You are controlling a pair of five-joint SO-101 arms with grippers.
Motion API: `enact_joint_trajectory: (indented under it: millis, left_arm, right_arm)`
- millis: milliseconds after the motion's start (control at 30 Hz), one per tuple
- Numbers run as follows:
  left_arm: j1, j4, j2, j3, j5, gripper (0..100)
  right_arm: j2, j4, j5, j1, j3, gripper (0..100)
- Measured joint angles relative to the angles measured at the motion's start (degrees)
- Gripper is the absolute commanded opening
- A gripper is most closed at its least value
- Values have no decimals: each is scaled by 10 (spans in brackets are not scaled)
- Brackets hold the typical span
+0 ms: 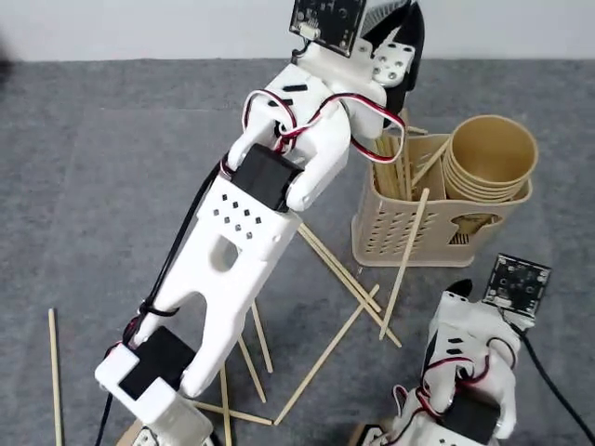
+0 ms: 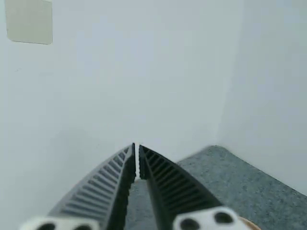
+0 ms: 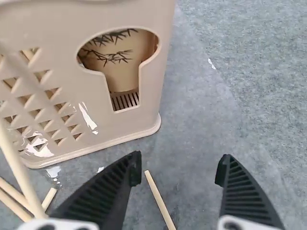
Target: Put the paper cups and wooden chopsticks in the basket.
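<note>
Beige basket [image 1: 409, 232] is standing on the grey mat [image 1: 112, 186], already carrying the stacked paper cups [image 1: 491, 153] in one compartment and several chopsticks [image 1: 389, 163] in the next, so I am judging the cup part done. I am holding the left gripper [image 2: 138, 154] high by the basket's far edge, pinched together on nothing and pointing at the wall [image 2: 144, 72], leaving room for the other arm. I am hovering the right gripper [image 3: 178, 165] low in front of the basket, jaws spread either side of a loose chopstick [image 3: 158, 199] on the mat, since more sticks [image 1: 321, 358] are lying scattered there.
</note>
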Motion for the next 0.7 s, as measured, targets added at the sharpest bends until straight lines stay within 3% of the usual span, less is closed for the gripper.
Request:
enact_joint_trajectory:
  millis: [200, 400, 533, 700]
  left_arm:
    - [-15, 80, -32, 0, 0, 12]
    - [-89, 236, -72, 0, -9, 12]
    - [-150, 346, -102, 0, -31, 12]
    - [-215, 440, -139, 0, -33, 12]
  right_arm:
    - [0, 0, 0, 0, 0, 262]
    - [2, 0, 0, -2, -18, 262]
    - [1, 16, 0, -58, -55, 257]
    - [-2, 43, -11, -173, -86, 151]
